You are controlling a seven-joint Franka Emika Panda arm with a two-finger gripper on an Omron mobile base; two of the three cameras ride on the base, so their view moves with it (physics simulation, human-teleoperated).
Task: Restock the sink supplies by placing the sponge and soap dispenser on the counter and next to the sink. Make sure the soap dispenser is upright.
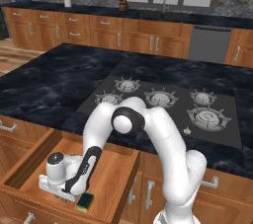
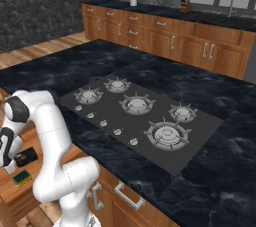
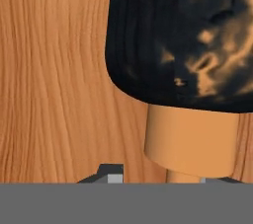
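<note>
The arm reached down into the open wooden drawer (image 1: 29, 161) below the island's black surface (image 1: 49, 85), its hand low over the drawer floor. In the hand view the soap dispenser (image 3: 183, 45) lay on its side on the wood, dark body at the top, orange-gold pump collar toward the camera, right at the pincer (image 3: 163, 179). The fingertips (image 3: 112, 174) sat on either side of the pump neck, but whether they had it gripped could not be told. In the right base view the dispenser showed as a dark shape at the hand, close by the sponge (image 2: 22, 177). The sponge rested on the drawer floor just beside the hand, green top up, yellow edge showing, near the drawer's front corner. Across the room the sink's faucet (image 1: 162, 1) stood on the far surface (image 1: 99, 11), well apart from both items. The gas stove (image 1: 163, 104) sat on the island behind the arm.
</note>
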